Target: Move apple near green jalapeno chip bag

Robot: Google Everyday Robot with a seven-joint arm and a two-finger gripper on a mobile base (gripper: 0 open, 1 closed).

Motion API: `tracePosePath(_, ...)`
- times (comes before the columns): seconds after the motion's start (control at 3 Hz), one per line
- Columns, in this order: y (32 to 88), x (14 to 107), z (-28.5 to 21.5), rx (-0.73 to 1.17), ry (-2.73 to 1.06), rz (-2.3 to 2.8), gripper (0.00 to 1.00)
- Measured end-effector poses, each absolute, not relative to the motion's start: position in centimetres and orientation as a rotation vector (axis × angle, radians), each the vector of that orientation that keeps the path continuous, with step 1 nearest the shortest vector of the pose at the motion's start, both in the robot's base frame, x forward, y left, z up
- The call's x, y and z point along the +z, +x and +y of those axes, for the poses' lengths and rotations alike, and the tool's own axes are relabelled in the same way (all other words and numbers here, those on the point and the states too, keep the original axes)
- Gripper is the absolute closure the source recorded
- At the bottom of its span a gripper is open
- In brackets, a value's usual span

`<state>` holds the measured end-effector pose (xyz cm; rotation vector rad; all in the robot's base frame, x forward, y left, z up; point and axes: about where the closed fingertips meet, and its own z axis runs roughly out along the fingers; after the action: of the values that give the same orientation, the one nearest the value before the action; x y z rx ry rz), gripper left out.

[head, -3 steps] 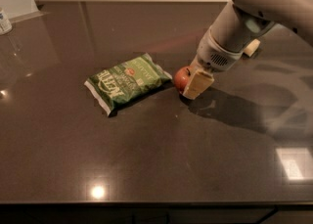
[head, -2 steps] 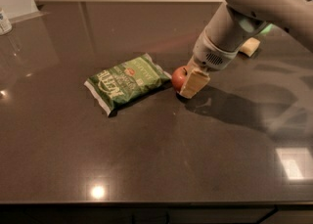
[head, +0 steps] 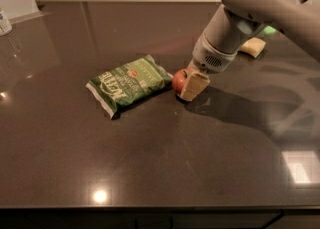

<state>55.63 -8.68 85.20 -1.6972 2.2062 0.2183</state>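
Note:
The green jalapeno chip bag lies flat on the dark countertop, left of centre. The small red apple is right beside the bag's right end, at or just above the counter. My gripper comes down from the upper right and is opening around the apple. Its pale near finger covers the apple's right side. The apple almost touches the bag's edge.
A pale yellow block lies behind the arm at the right, with a small green item beyond it. A white container stands at the far left. The counter's front edge runs along the bottom.
My gripper has moved left with the apple in it, bringing the apple closer to the right end of the bag. The bag has not moved.

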Motion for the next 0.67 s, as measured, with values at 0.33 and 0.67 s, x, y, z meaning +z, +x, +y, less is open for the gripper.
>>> tracePosePath(0.33, 55.69, 84.99, -8.96, 0.221, -1.699, 2.206, 0.12)
tracePosePath(0.67, 55.66, 84.95, -8.87, 0.222, -1.701, 2.205, 0.0)
